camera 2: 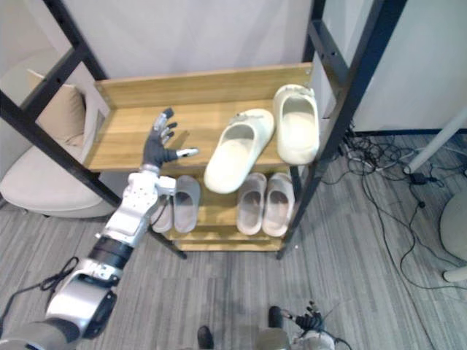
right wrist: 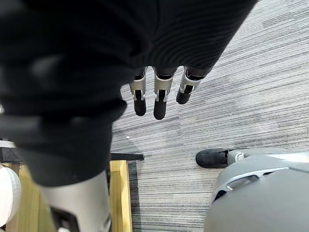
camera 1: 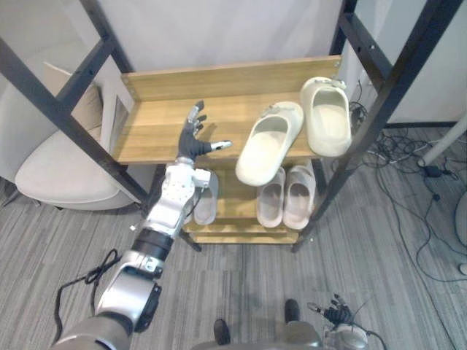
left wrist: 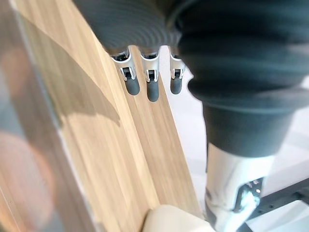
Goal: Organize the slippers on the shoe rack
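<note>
Left eye view, and the cream slipper (camera 1: 268, 142) is the one to watch. It lies skewed on the top shelf (camera 1: 153, 131) of the shoe rack, heel end poking out past the front edge and toe just beside its partner (camera 1: 326, 115). That partner sits at the shelf's right end, close to the black frame post (camera 1: 379, 109). One shelf down, a pale pair (camera 1: 286, 197) and a grey slipper (camera 1: 206, 195) are lined up.

The left hand (camera 1: 193, 138) hovers over bare wood just left of the skewed slipper. Its fingers are spread straight and it holds nothing, with the thumb aimed at the slipper but not touching it. The right hand (right wrist: 154, 96) hangs low over the floor, fingers relaxed and empty.

Here's the danger: that overhang. A sideways nudge near the heel could, I'd say, tip the slipper off the edge and onto the floor. A hard shove toward the right might also drive it into its partner and crowd that one against the post. A grip close to the toe end looks safer.
</note>
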Available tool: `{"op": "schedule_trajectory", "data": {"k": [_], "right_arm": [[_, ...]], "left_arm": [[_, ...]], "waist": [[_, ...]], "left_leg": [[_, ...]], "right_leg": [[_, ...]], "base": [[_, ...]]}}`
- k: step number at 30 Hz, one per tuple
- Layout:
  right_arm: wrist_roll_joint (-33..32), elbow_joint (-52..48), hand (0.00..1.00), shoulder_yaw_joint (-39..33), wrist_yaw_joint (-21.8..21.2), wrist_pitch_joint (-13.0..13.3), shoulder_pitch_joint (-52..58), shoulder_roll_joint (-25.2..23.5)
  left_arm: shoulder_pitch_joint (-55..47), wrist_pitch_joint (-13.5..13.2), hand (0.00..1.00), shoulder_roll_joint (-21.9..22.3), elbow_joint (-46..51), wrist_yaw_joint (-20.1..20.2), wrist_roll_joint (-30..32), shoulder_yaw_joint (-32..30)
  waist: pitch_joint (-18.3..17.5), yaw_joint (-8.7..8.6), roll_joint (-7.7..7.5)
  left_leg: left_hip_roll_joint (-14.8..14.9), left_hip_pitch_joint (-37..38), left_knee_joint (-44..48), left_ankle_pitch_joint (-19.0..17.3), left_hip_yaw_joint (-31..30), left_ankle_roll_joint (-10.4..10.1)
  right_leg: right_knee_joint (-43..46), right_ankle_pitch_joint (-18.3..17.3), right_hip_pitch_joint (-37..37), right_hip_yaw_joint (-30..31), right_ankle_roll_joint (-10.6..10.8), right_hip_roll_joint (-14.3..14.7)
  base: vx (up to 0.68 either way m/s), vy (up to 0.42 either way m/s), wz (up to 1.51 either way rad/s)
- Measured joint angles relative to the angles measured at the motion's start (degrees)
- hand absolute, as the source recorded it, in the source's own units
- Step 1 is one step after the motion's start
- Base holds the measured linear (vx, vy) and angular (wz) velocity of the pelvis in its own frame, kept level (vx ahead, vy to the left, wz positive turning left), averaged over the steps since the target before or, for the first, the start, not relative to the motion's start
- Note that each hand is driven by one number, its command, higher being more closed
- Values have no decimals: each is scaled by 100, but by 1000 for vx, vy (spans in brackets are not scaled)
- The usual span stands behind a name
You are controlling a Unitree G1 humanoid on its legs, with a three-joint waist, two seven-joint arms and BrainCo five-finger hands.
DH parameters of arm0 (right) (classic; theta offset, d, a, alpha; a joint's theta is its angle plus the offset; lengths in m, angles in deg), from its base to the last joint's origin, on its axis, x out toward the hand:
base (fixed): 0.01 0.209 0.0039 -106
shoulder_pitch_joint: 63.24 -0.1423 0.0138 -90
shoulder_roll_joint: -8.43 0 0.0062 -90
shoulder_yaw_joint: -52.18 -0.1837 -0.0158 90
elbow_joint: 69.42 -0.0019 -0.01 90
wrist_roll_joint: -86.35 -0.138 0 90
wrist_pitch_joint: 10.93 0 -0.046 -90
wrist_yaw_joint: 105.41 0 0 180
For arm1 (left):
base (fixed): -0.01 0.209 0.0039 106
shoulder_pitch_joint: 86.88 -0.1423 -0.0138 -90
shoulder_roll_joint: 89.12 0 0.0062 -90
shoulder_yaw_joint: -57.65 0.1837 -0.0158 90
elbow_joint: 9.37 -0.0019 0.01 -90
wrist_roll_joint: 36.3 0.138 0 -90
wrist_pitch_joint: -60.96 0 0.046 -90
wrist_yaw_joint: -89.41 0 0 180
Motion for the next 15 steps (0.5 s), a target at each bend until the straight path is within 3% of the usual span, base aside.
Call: {"op": "schedule_trajectory", "data": {"k": [15], "right_arm": [[12, 16, 0, 222, 7, -5, -113, -46]], "left_arm": [[-1052, -152, 0, 349, 891, 50, -246, 163]], "waist": [[-48, 173, -118]], "left_leg": [[6, 74, 1, 15, -94, 5]], "right_leg": [[-2, -17, 132, -115, -13, 0]], "base": [[-23, -11, 3]]}}
